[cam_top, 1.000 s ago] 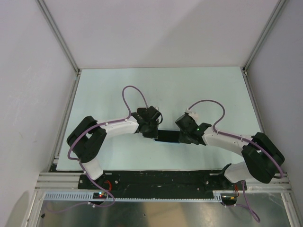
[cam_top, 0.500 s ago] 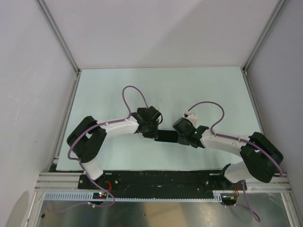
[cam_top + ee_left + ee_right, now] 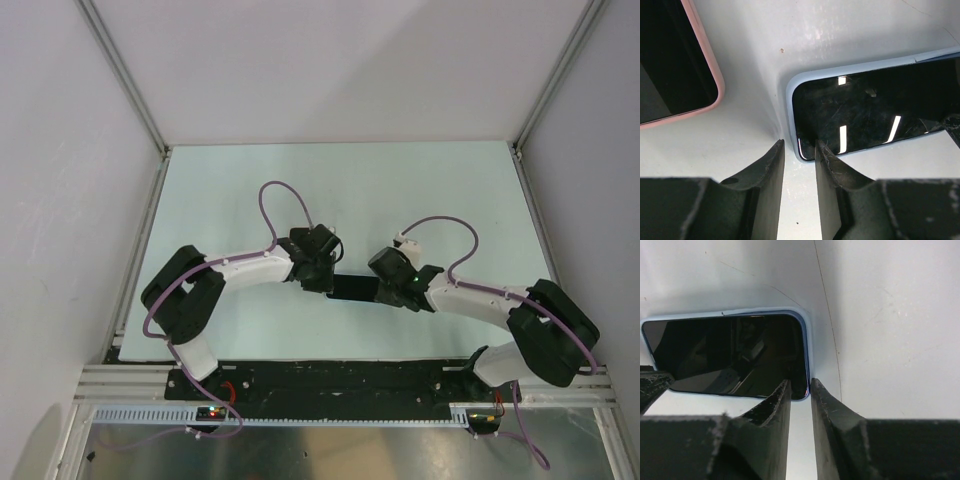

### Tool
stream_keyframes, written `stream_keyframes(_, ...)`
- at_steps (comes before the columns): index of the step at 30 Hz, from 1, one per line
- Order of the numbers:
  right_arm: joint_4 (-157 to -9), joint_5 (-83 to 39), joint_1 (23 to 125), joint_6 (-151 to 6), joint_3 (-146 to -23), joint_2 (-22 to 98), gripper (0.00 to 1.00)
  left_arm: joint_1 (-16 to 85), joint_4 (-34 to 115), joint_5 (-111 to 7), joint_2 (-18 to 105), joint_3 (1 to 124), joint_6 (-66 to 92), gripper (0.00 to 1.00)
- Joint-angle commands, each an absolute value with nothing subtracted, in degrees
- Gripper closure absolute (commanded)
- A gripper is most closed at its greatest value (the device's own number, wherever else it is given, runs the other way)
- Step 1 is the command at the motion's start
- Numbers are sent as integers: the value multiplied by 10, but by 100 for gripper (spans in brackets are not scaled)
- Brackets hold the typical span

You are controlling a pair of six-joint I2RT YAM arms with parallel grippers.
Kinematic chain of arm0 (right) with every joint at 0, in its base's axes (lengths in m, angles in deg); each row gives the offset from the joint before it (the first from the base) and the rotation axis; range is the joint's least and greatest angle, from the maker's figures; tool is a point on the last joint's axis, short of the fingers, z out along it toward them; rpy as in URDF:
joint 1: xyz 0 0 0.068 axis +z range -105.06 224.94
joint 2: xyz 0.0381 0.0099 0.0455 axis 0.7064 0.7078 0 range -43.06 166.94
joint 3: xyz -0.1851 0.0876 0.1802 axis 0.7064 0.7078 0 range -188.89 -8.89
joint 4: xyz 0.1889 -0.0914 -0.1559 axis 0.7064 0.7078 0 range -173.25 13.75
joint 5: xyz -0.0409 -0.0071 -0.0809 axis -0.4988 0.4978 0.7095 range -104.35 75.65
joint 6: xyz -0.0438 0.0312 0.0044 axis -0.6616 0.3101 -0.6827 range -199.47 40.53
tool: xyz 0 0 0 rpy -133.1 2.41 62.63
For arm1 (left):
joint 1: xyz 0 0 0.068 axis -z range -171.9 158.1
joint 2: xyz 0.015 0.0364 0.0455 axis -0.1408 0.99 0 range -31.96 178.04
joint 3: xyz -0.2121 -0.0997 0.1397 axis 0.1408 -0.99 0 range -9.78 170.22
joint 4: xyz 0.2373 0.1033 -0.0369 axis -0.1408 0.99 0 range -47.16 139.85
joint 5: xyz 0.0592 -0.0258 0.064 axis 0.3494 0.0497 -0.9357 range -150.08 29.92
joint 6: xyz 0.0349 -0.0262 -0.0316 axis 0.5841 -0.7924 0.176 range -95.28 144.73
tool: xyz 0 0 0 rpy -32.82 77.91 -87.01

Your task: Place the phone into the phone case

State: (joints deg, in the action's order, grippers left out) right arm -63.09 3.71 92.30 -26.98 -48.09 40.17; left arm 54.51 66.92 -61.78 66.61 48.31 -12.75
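Note:
The black phone [image 3: 352,288] lies flat on the table inside the light blue phone case [image 3: 840,71], between my two grippers. In the left wrist view the phone [image 3: 865,110] fills the right half. My left gripper [image 3: 800,145] is at its near left corner with jaws nearly closed and holding nothing; its right fingertip [image 3: 822,147] rests on that corner. In the right wrist view my right gripper [image 3: 800,382] straddles the near right corner of the phone [image 3: 730,350] and the case rim [image 3: 809,340], jaws nearly closed on nothing.
A second dark phone in a pink case [image 3: 670,60] lies just left of the blue one, seen best in the left wrist view. The pale green table [image 3: 340,190] has metal frame posts [image 3: 125,75] at its back corners.
My right gripper has lowered a little at the phone's right end. The left arm and the phone have not visibly moved.

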Motion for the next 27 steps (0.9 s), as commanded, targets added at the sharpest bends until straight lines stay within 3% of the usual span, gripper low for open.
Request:
stream_keyframes(1, -621, -87, 906, -244, -363, 487, 71, 543, 706, -629, 670, 486, -106, 65)
stream_keyframes(5, -631, -99, 890, -249, -361, 468, 66, 542, 707, -628, 668, 488, -105, 65)
stream_keyframes(14, -671, -118, 859, -260, -335, 471, 68, 542, 710, -629, 667, 488, -104, 65)
stream_keyframes(18, -688, -116, 861, -257, -331, 492, 76, 542, 710, -626, 672, 492, -104, 65)
stream_keyframes(22, -712, -110, 885, -232, -331, 526, 96, 542, 710, -626, 676, 499, -103, 65)
stream_keyframes(27, -718, -89, 950, -166, -331, 521, 100, 542, 717, -630, 690, 521, -104, 65)
